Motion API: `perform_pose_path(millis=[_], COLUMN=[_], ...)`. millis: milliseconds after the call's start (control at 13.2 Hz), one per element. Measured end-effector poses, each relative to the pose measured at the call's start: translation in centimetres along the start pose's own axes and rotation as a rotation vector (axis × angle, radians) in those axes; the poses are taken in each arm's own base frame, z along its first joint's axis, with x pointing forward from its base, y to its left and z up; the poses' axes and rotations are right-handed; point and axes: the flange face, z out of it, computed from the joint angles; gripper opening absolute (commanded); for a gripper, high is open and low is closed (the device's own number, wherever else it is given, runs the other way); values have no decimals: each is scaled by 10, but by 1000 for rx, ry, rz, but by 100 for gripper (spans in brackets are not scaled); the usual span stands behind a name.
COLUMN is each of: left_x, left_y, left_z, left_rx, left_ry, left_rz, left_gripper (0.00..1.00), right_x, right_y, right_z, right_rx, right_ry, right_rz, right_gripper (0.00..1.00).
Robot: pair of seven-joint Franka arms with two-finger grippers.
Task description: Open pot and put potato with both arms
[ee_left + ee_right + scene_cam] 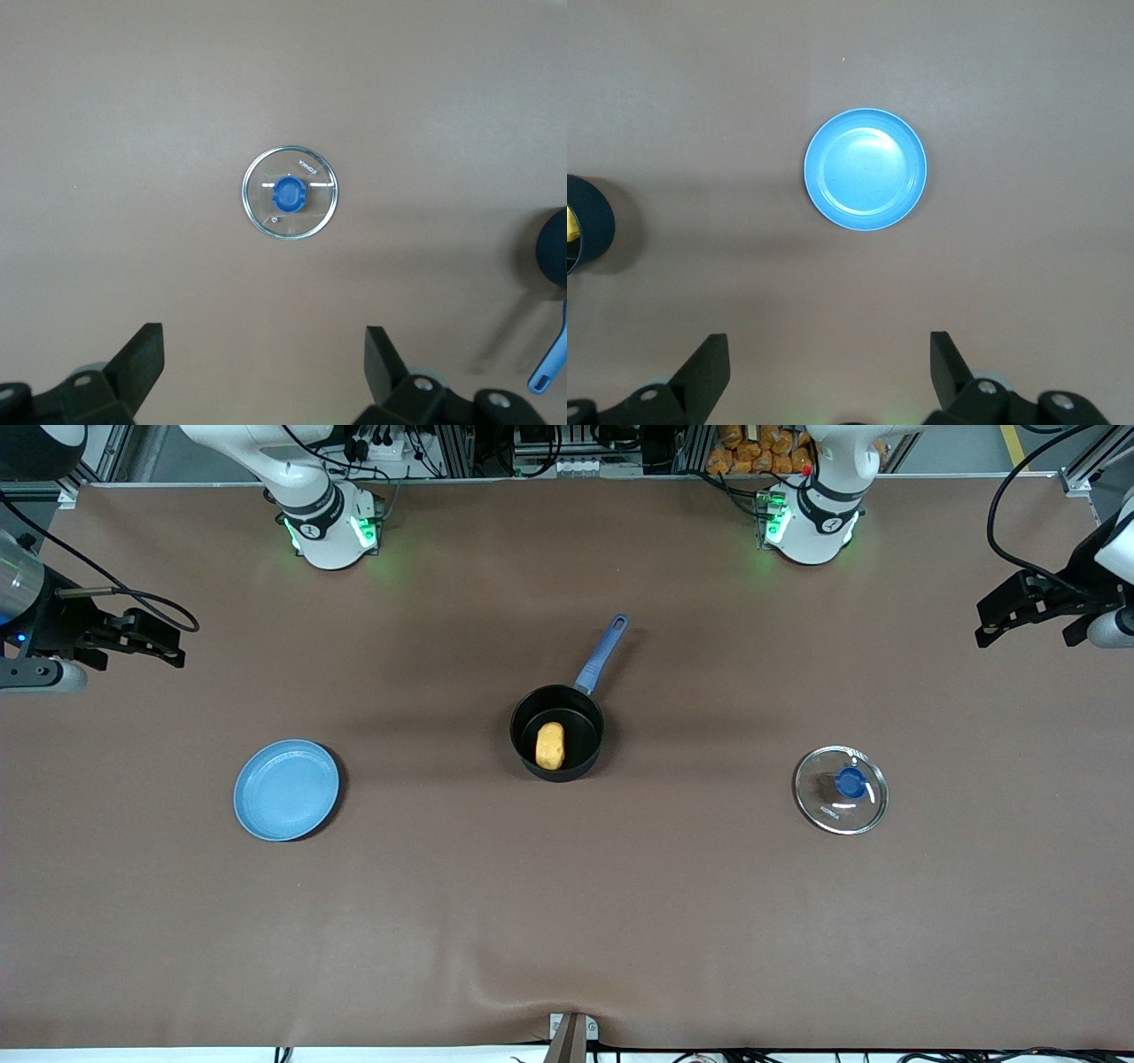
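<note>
The potato [550, 746] lies in the uncovered pot [557, 732] at mid-table, its lid [841, 789] set down toward the left arm's end. Left pincer [992, 622] and right pincer [168, 644] hang spread, empty, high at the table's ends. Little risk remains beyond a careless sweep clipping the pot's handle.

Both arms wait high, drawn back at table ends; left gripper [263, 376] and right gripper [830, 376] fingers spread wide, empty.
</note>
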Motion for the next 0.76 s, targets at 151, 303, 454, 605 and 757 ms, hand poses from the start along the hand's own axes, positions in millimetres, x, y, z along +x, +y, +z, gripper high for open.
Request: perform_pose_path(millis=[151, 303, 454, 605, 757], left_x=[0, 1, 1, 1, 1], left_y=[0, -1, -1, -1, 1], left_z=[1, 1, 2, 2, 2], left_rx=[0, 0, 0, 0, -1], left_ry=[-1, -2, -3, -3, -3], left_rz=[-1, -1, -7, -44, -96], left_gripper=[100, 100, 100, 100, 100], right_x=[0, 0, 0, 0, 0], right_y=[-1, -2, -1, -1, -1], right_z=[0, 0, 1, 1, 1], right_rx=[0, 0, 0, 0, 0], right_ry=[-1, -1, -1, -2, -2], right_rz=[-2, -3, -2, -2, -2], right_gripper=[100, 100, 100, 100, 100])
